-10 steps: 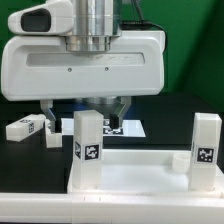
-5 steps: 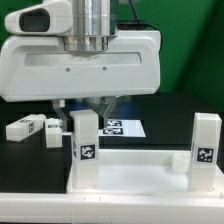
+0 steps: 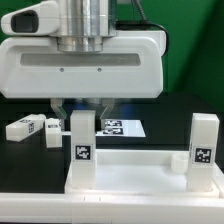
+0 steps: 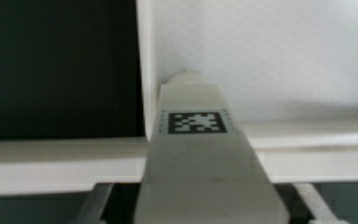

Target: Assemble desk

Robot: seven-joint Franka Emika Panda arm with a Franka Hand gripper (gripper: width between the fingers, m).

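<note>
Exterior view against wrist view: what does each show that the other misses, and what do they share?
Only the exterior view: the hand, a second upright leg, loose legs lying on the black table, the marker board. Only the wrist view: a close look down one tagged face of the leg under the hand. Both: that leg standing on the tabletop.

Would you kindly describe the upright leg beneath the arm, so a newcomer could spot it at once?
Find the large white tabletop in the foreground of the exterior view; two white block legs stand upright on it. The one meant is the left leg, on that view's left, right between the robot's fingers. The right leg stands alone with nothing above it.
</note>
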